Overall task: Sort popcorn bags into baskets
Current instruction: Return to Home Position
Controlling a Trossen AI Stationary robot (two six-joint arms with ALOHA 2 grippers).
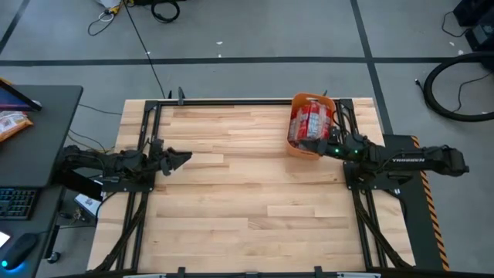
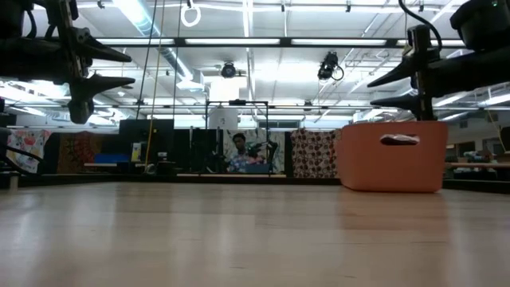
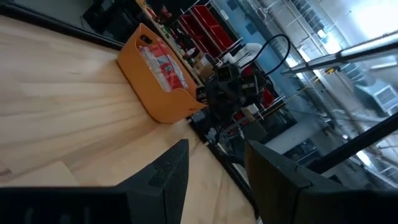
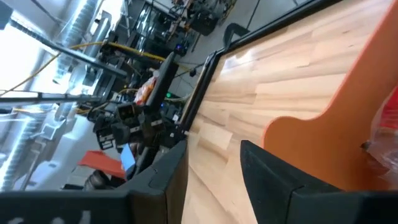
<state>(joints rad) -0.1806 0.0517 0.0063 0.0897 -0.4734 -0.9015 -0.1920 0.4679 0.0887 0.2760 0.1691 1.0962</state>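
Note:
The orange basket stands on its base near the table's far right corner, and it also shows in the low view and the left wrist view. Red popcorn bags lie piled inside it. My right gripper hovers open just above the basket's near end, touching nothing. In the low view it hangs above the rim. My left gripper waits open above the table's left side, pointing toward the basket.
Bare wooden tabletop spreads across the middle and near side. A dark metal frame runs along the far edge. A desk to the left carries an orange snack bag and a keyboard. A person sits far behind the table.

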